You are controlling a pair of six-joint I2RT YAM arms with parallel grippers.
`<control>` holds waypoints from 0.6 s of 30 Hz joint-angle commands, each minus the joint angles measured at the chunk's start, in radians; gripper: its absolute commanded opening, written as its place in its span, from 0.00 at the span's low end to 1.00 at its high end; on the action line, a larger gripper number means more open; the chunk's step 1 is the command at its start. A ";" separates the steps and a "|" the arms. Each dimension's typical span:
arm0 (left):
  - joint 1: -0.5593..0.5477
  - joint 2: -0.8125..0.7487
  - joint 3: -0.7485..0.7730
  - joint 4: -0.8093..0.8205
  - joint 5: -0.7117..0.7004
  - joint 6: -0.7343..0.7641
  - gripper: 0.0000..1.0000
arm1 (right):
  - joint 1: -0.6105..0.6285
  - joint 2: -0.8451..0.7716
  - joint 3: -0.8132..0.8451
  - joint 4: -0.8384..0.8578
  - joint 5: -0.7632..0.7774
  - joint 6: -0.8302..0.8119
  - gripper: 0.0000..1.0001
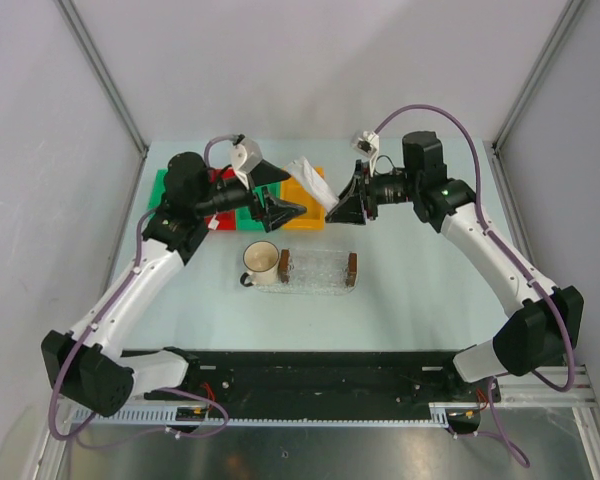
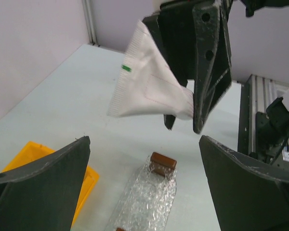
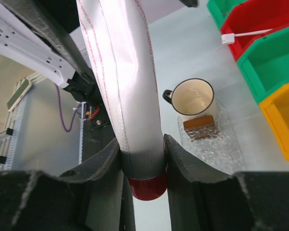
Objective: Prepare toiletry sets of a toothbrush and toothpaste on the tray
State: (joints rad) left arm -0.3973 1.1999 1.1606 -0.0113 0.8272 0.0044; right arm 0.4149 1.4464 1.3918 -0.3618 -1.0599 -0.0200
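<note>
Up above the table, at roughly 12 o'clock from the tray (image 1: 318, 272), the toothpaste (image 1: 308, 178) is being held in mid-air, clear of everything. It's clamped near its red cap end by the right gripper (image 1: 335, 206), with the flat crimped end poking out toward the left gripper (image 1: 295, 196). That one's fingers are spread wide with nothing between them, and it's moving in toward the tube's crimped end to take it, at about 11 o'clock from the tray.

So the step in hand is judged to be the handover of the toothpaste from the right gripper to the left, with the set-down not yet done. No tube or brush can be seen lying on the tray, so the job is reckoned to be at an early stage.

For the next move, the left gripper would need to close on the tube's crimped end before the right one lets go, still in mid-air. Room should be left for the mug (image 1: 261, 262), which sits just beside the tray's 9 o'clock end.

As for the toothbrush, a slim white thing (image 3: 245, 34) is seen across the red bin (image 3: 253, 17) in the right wrist view. Whether that's it can't be told.
</note>
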 commanded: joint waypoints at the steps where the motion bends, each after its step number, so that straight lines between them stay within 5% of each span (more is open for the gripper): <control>1: -0.017 0.030 0.005 0.191 0.032 -0.161 1.00 | 0.004 -0.037 0.010 0.077 -0.087 0.058 0.02; 18: -0.032 0.049 0.043 0.272 0.102 -0.270 0.99 | 0.044 -0.004 0.010 -0.014 -0.101 -0.024 0.03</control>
State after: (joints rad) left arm -0.4198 1.2625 1.1542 0.2153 0.9028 -0.2310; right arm 0.4450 1.4471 1.3914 -0.3599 -1.1267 -0.0025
